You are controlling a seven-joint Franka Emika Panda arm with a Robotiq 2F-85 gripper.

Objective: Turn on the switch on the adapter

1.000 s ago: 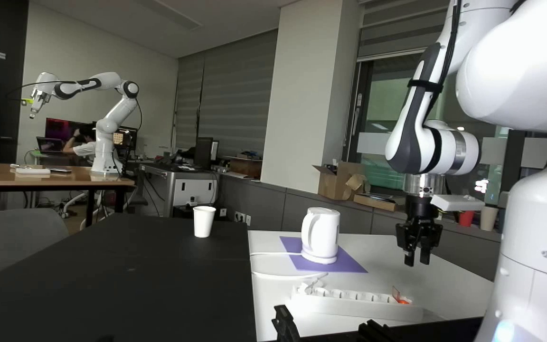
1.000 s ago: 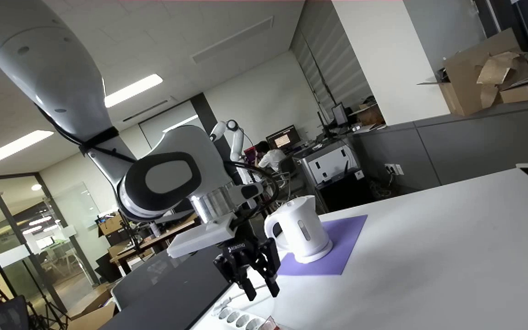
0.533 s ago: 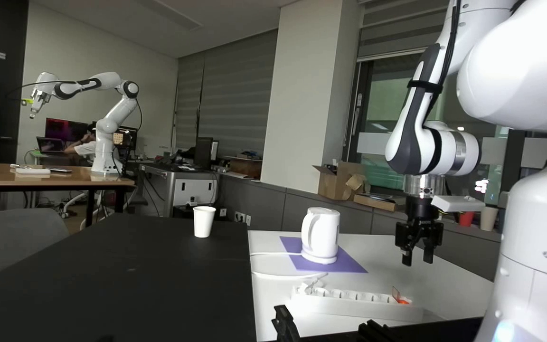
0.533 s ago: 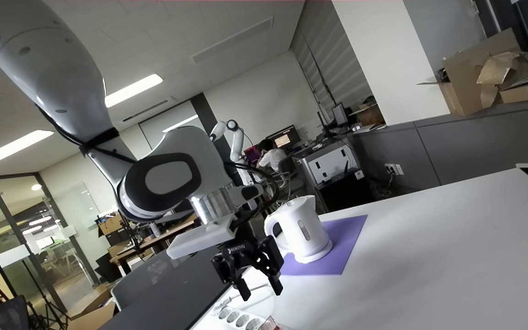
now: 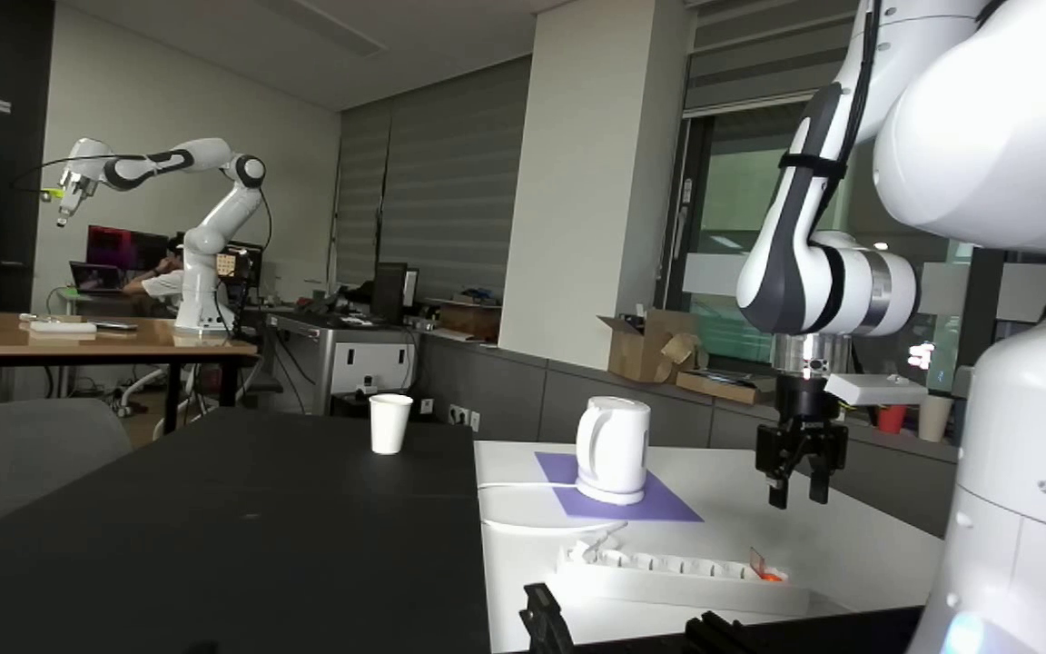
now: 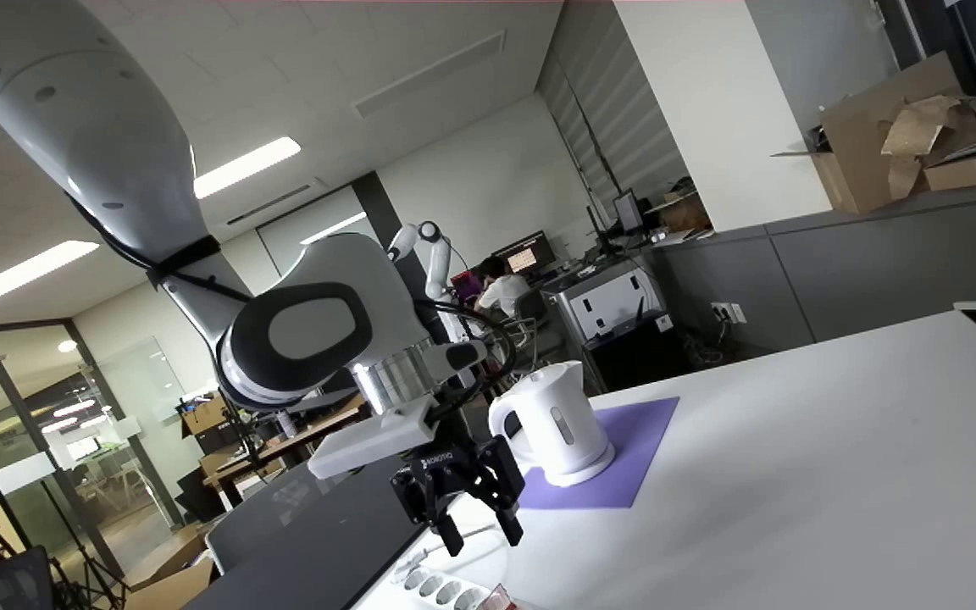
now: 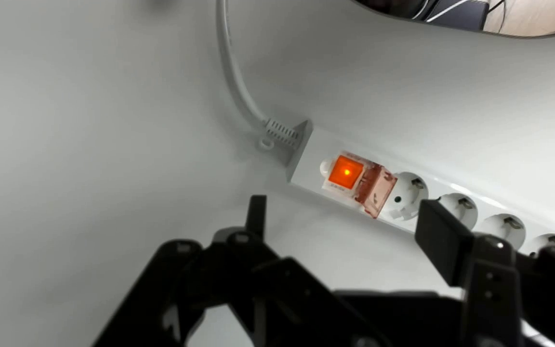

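Note:
The adapter, a long white power strip, lies on the white table in both exterior views [image 5: 668, 589] [image 6: 446, 590] and runs to the lower right in the wrist view [image 7: 313, 156]. The switch [image 7: 347, 172] at its cable end glows orange with a bright spot; it shows small in an exterior view [image 5: 772, 577]. A clear reddish cover [image 7: 378, 190] stands flipped up beside the switch. My gripper [image 7: 342, 205] is open and empty, pointing down above the table, apart from the strip. It shows in both exterior views [image 5: 798, 498] [image 6: 485, 544]. One finger overlaps the sockets in the wrist view.
A white kettle [image 5: 616, 450] stands on a purple sheet [image 5: 668, 509]. A plug with a white cable [image 5: 594, 548] sits in the strip's far end. The strip's thick cord [image 7: 239, 86] curves away. A paper cup [image 5: 389, 423] stands on the black table [image 5: 260, 536].
The gripper's fingers have spread wider since one second ago. The arm, strip and kettle have stayed in place. Nothing visible on the table has moved.

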